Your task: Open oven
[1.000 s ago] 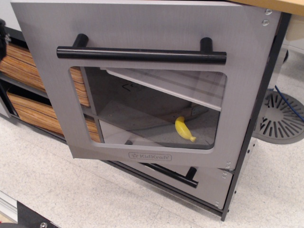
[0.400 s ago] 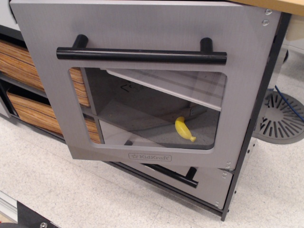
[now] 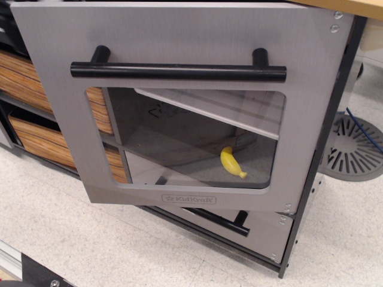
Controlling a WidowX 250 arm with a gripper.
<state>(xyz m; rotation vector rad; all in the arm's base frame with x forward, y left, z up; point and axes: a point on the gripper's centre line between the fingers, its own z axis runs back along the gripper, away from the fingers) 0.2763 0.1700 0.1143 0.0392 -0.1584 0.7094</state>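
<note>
The grey brushed-metal oven door (image 3: 179, 42) fills most of the view, swung partly open toward me on its right-hand hinge. Its long black bar handle (image 3: 178, 72) runs across the upper part. Below the clear rounded window (image 3: 197, 137) is the KidKraft logo (image 3: 189, 198). Through the window I see a grey shelf (image 3: 221, 110) and a small yellow banana (image 3: 232, 162) on the oven floor. Part of my gripper shows at the upper left, behind the door.
Wood-grain drawers (image 3: 36, 134) stand to the left behind the door. A smaller grey drawer with a black handle (image 3: 221, 219) sits under the oven. A wooden countertop edge (image 3: 353, 7) is at top right. A grey slotted disc (image 3: 356, 146) lies on the speckled floor at right.
The door's left edge has swung slightly further out toward me and to the left. A dark object at the far left edge a second ago now shows more, at the upper left.
</note>
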